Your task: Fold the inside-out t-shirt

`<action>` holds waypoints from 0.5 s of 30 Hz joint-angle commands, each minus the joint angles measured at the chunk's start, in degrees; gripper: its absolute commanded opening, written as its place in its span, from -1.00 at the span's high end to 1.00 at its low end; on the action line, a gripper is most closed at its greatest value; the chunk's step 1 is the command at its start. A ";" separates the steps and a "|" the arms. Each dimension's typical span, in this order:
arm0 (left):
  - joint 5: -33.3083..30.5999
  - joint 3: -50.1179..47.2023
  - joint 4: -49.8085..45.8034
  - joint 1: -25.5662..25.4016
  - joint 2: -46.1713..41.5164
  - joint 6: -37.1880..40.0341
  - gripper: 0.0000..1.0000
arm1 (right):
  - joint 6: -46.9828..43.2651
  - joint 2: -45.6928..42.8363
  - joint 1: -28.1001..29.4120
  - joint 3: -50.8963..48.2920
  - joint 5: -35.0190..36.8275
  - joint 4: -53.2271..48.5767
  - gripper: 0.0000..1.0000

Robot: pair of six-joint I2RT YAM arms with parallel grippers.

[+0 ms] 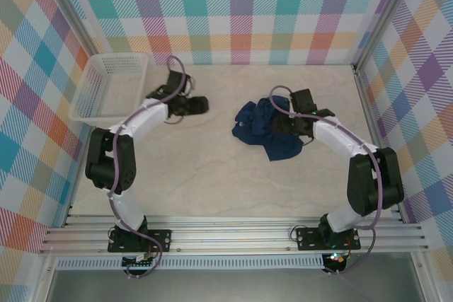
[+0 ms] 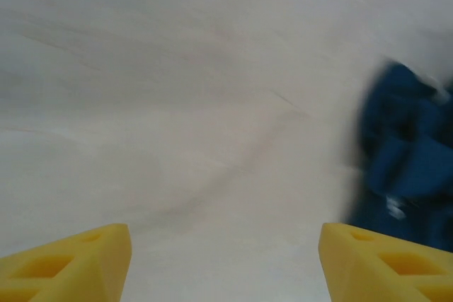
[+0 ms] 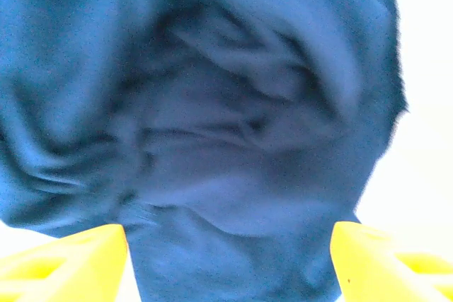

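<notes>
Navy t-shirt (image 1: pixel 265 132) lies in a crumpled heap on the right half of the pale tabletop (image 1: pixel 226 182), bunched and unfolded, with no hem, sleeve or collar laid out flat. The right gripper (image 1: pixel 282 124) hangs directly over the heap; in its wrist view, the yellow fingers (image 3: pixel 78 259) stand wide apart, with blue folds of the t-shirt (image 3: pixel 212 118) spread between and beyond them, and nothing pinched. Whether the tips touch the cloth cannot be told. The left gripper (image 1: pixel 198 104) sits well apart over bare tabletop, just beside a white mesh basket (image 1: pixel 83 97). Its fingers (image 2: pixel 78 259) are likewise spread and empty, and the t-shirt (image 2: pixel 410 153) shows as a blur off to its right. By the look of it, the fold proper has not begun and the step in hand is taking hold of the heap to open it out. The next move calls for closing on an edge of the fabric and bringing the left arm across to share the spreading.
</notes>
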 commanded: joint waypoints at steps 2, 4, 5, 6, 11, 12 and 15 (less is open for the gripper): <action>9.99 0.56 8.06 -8.96 7.63 -1.84 -0.42 | 4.05 2.43 -2.25 -2.07 -5.33 0.26 -0.48; 9.13 5.76 5.84 -11.38 13.28 0.02 -0.39 | 4.42 6.89 -2.26 -0.62 -6.31 0.81 -0.32; 8.62 7.58 3.88 -11.94 15.40 0.54 -0.36 | 4.12 7.99 -2.23 -0.09 -5.46 0.60 -0.17; 8.58 9.48 2.82 -12.39 17.52 0.77 -0.30 | 3.64 8.61 -2.24 0.21 -4.23 0.52 0.02; 12.80 15.06 0.64 -12.42 22.38 1.39 0.35 | 2.71 3.27 -3.13 -0.51 -3.41 0.71 0.86; 12.42 15.78 -0.59 -12.42 22.11 1.74 0.56 | 2.18 0.92 -3.18 -0.23 -3.70 0.31 0.96; 10.58 13.24 -0.85 -11.01 15.26 1.83 0.97 | 1.01 -9.36 -3.13 0.84 -5.55 -0.30 1.00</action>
